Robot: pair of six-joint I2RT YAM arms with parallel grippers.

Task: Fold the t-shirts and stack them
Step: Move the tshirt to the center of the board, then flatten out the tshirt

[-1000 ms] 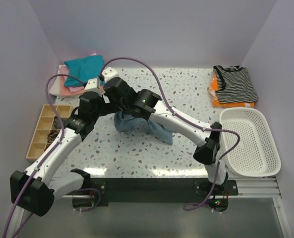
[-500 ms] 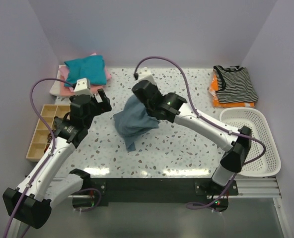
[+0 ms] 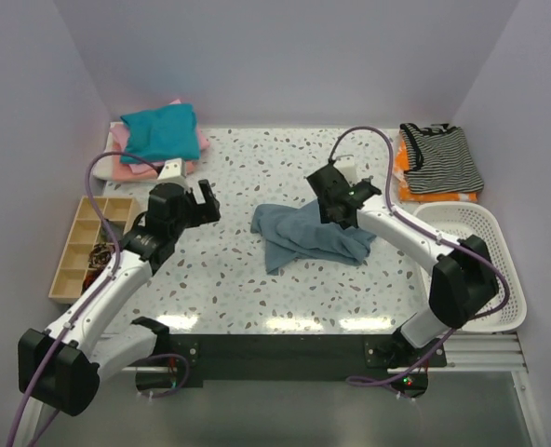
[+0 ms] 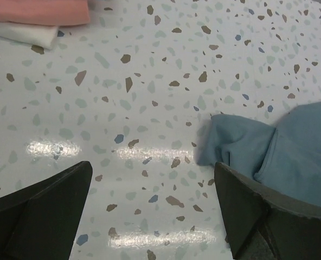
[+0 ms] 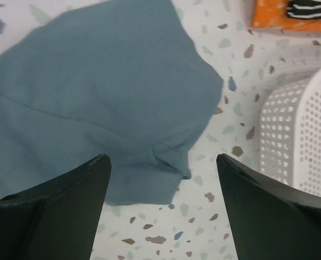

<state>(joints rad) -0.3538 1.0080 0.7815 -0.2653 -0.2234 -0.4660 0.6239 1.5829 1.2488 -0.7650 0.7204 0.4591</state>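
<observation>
On the speckled tabletop [image 3: 257, 289], a slate-blue t-shirt [image 3: 305, 238] is being shown lying crumpled and unfolded near the middle, slightly toward the right side. The right claw [image 3: 335, 210] is being held above the shirt's far right part, its jaws standing wide apart with nothing between them. In the right wrist view the blue cloth is lying beneath the two dark fingers [image 5: 57, 211], gripped by neither. The left claw [image 3: 205, 201] is being held wide open as well, hovering over bare tabletop just left of the shirt, whose left end is being caught at the right of the left wrist view.

At the far left corner, a folded teal t-shirt [image 3: 161, 130] is being carried on top of a folded pink t-shirt [image 3: 134, 170], with a folded white t-shirt [image 4: 25, 33] showing at the pink one's edge. At the far right, a black-and-white striped garment [image 3: 443, 156] is resting on an orange garment [image 3: 407, 163]. A white perforated basket [image 3: 462, 270] is standing just in front of them at the right edge. A wooden compartment tray [image 3: 82, 244] is sitting at the left edge.
</observation>
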